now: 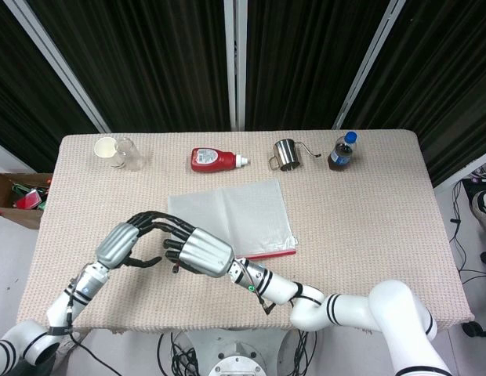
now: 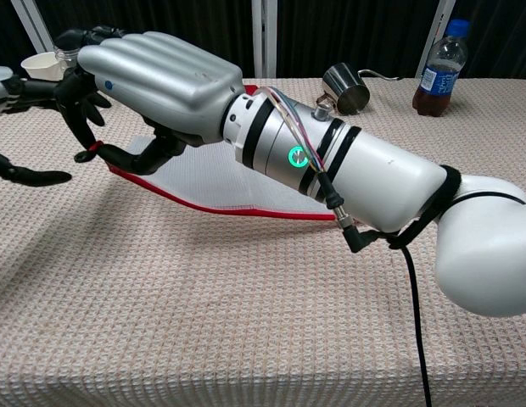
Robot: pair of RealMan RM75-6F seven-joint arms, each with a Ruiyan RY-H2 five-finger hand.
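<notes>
Your right robot hand [image 1: 197, 251] pinches the near-left corner of the clear plastic zip pouch with red seal [image 1: 247, 215], lifted there; its red edge runs left-right across the bench [image 1: 368, 211]. Your left robot hand [image 1: 121, 243], fingers spread, meets it, grasping nothing.

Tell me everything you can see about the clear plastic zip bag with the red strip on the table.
The clear plastic zip bag is flat, rectangular and translucent, with a faint grid texture and a red zip strip along its near edge. It lies mid-table on the beige woven tablecloth. Its near left corner is lifted off the cloth, pinched at the red strip by the right hand; the rest lies flat. The left hand is close beside that corner; contact cannot be told.
</notes>
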